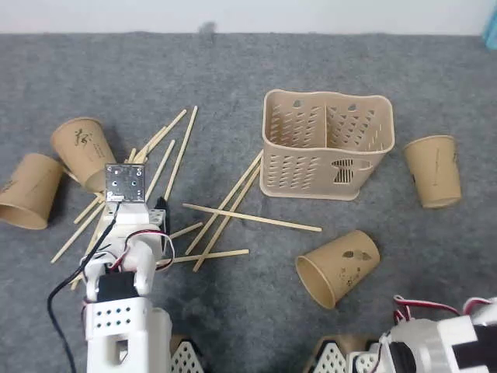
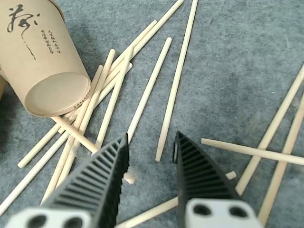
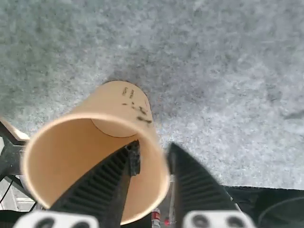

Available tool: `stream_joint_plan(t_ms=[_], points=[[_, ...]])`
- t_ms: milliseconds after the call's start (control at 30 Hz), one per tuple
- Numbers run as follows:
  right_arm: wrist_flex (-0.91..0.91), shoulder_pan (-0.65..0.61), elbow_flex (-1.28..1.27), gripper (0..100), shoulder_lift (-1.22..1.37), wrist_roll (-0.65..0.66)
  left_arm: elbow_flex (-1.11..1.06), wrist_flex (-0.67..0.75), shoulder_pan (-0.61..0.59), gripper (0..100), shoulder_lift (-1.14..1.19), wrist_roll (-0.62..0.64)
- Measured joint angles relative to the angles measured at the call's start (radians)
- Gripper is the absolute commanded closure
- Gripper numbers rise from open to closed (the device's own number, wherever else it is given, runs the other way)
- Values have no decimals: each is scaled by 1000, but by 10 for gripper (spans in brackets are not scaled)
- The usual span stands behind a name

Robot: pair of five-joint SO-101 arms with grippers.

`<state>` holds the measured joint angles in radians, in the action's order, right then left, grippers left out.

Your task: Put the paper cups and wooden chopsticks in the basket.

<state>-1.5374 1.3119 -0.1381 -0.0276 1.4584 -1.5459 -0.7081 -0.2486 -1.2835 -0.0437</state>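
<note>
Hovering the left gripper (image 2: 152, 137), jaws narrowly parted, over chopsticks (image 2: 176, 80) on the carpet (image 2: 237, 71), I am judging them light, stiff, best pinched mid-length, while the right gripper (image 3: 154, 146) is pinching a crushable paper cup (image 3: 123, 102) by its rim.

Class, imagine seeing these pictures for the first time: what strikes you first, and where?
Pale wooden chopsticks lie scattered across the grey carpet, left of the upright beige slotted plastic basket. The left gripper hangs open over them, and the right gripper holds a brown paper cup by its wall, one jaw inside.
</note>
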Motion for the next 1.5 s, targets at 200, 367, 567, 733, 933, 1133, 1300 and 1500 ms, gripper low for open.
stream_joint_plan(t_ms=[200,367,567,733,933,1133,1300,1500], points=[[0,-31,0,991,0,-92,0,0,0,859,0,0],[-31,-80,63,991,2,-239,0,0,0,859,0,0],[-189,-175,262,991,2,-480,0,0,0,859,0,0],[-218,-290,419,991,2,-755,0,0,0,859,0,0],[-219,-466,552,991,2,-1076,0,0,0,859,0,0],[-219,-678,766,991,2,-1372,0,0,0,859,0,0],[-219,-862,962,991,2,-1550,0,0,0,859,0,0],[-219,-1094,1099,991,0,-1606,0,0,0,859,0,0]])
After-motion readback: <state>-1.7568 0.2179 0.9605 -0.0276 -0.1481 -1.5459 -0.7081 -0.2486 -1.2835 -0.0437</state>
